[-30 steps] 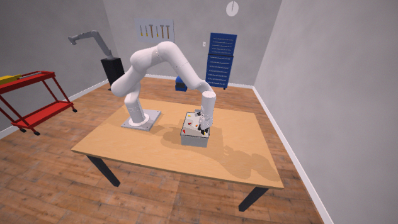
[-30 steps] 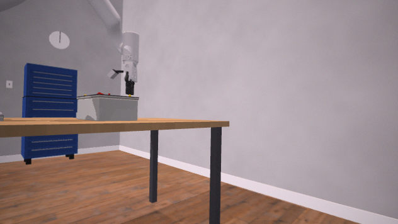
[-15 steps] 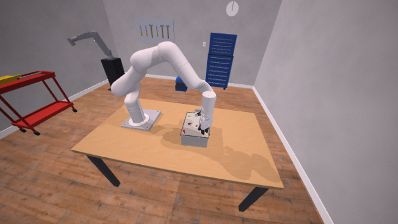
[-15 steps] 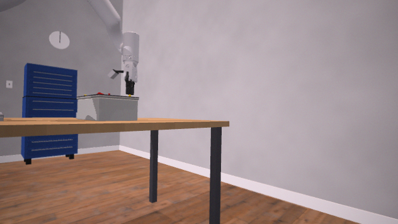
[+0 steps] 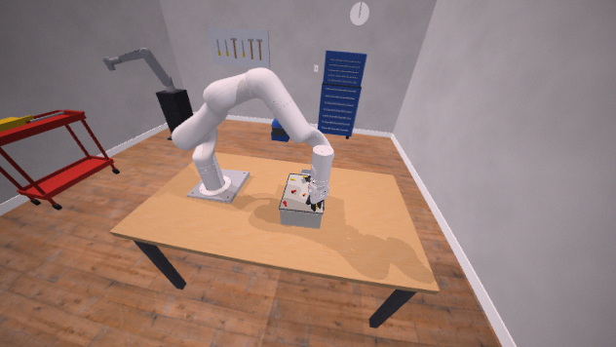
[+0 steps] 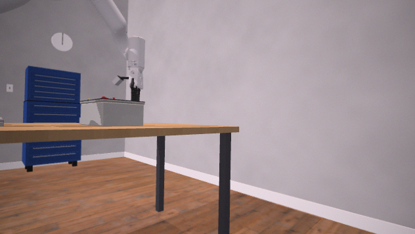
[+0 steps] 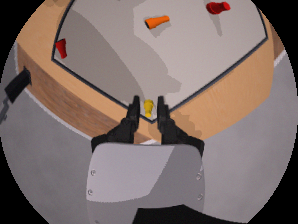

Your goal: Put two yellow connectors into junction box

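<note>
The grey tool case [image 5: 299, 217] [image 6: 111, 113] stands on the table. My gripper [image 5: 314, 205] [image 6: 135, 97] [image 7: 148, 102] is down at the near right corner of its lid [image 7: 200, 50]. In the wrist view a small yellow connector [image 7: 148, 104] lies on that corner between my two fingertips, with a slight gap on each side. The fingers stand partly open around it. Red connectors [image 7: 218, 7] [image 7: 60, 47] and an orange one [image 7: 157, 22] lie farther back on the lid. I cannot see the junction box in any view.
The lid's corner edge and the table [image 5: 219, 229] below lie just past my fingertips. The arm's base plate [image 5: 234, 187] is bolted left of the case. A blue drawer cabinet [image 6: 52, 112] and a red cart [image 5: 49, 146] stand away from the table.
</note>
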You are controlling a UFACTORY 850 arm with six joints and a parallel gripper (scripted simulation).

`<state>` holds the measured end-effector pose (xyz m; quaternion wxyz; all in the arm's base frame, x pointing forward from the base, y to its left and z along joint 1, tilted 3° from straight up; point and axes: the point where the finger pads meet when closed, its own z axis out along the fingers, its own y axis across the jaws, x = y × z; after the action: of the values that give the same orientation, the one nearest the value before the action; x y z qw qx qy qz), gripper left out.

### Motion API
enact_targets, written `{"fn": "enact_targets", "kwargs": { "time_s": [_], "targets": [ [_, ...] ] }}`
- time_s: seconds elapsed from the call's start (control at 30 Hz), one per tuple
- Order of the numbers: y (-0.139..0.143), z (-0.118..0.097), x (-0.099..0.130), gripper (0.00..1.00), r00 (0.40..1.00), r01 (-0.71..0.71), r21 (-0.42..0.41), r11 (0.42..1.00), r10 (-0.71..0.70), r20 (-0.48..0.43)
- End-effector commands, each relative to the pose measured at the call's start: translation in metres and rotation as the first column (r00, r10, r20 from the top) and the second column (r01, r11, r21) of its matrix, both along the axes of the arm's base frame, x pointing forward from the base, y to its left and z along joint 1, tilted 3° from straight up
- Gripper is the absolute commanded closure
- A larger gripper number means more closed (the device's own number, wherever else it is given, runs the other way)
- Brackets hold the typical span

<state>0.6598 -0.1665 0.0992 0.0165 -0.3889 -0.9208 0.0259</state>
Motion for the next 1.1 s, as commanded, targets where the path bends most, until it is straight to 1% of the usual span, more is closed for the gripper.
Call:
{"fn": "enact_targets", "kwargs": {
  "time_s": [0.0,0.03,0.07,1.07],
  "targets": [
    [-0.0002,0.0009,0.0009,0.71,1.000,0.000,0.000,1.000,0.000,0.002],
    [-0.0002,0.0009,0.0009,0.71,1.000,0.000,0.000,1.000,0.000,0.002],
    [-0.0002,0.0009,0.0009,0.98,1.000,0.000,0.000,1.000,0.000,0.002],
    [-0.0002,0.0009,0.0009,0.98,1.000,0.000,0.000,1.000,0.000,0.002]
  ]
}}
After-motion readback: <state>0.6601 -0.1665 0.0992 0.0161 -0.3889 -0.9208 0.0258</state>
